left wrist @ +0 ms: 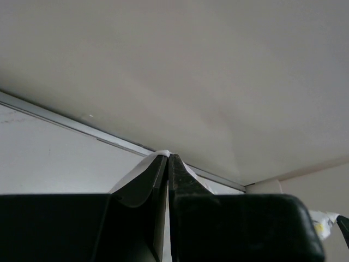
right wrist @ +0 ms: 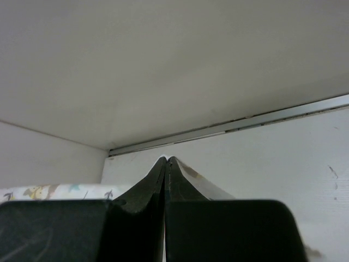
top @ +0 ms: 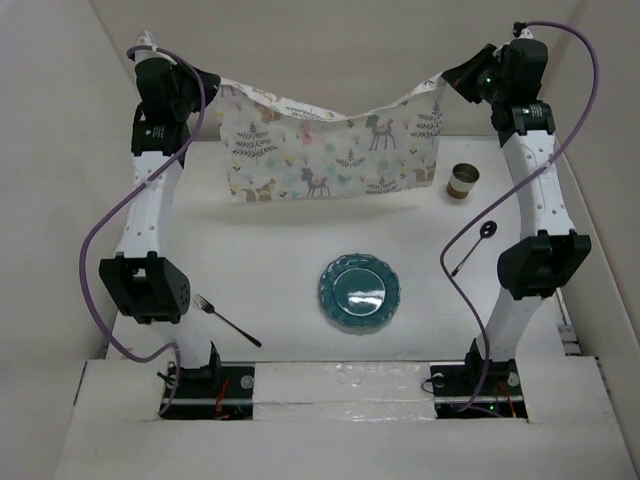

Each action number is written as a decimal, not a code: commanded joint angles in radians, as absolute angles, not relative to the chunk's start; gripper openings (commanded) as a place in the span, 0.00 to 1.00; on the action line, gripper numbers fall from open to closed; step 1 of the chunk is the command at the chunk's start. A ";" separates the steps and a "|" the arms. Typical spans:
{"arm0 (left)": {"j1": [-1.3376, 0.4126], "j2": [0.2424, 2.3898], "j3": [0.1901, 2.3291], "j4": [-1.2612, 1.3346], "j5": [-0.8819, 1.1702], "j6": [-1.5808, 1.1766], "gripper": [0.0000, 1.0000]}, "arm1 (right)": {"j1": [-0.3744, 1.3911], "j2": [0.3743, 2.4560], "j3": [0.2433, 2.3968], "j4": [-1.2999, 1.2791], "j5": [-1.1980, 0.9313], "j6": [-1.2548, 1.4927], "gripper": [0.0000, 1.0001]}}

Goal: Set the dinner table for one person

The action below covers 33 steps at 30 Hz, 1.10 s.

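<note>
1. Grip state. The left gripper, in the upper left of the top view, and the right gripper, in the upper right, each have their jaws pressed together on one top corner of the printed placemat. In the left wrist view the left gripper shows no gap, with a sliver of pale cloth pinched at the tips. The right gripper reads the same in the right wrist view.

2. Reason for the hold. I judge that the two-corner grip is there to carry the placemat spread out. It hangs as a sheet between the arms, sagging along its top edge, with its lower edge near the surface; I cannot tell whether it touches. Pinching both corners prevents folding when the sheet is laid down.

3. Reason for the layout. The teal plate sits at lower centre, the fork at lower left, the cup at upper right and a dark long-handled utensil at right. All are well apart. I judge they are waiting, since none is arranged as a place setting yet.

4. Task item. The dinner table fills the middle of the top view, from the arm bases at the bottom to the back wall. It is plain white, matte, flat and wider than it is deep.
</note>
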<state>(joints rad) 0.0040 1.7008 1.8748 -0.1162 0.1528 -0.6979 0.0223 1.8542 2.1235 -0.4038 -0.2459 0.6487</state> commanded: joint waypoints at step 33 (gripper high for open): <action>0.086 1.375 0.618 0.121 0.262 -0.637 0.00 | -0.078 1.554 0.924 -0.276 -0.273 0.549 0.00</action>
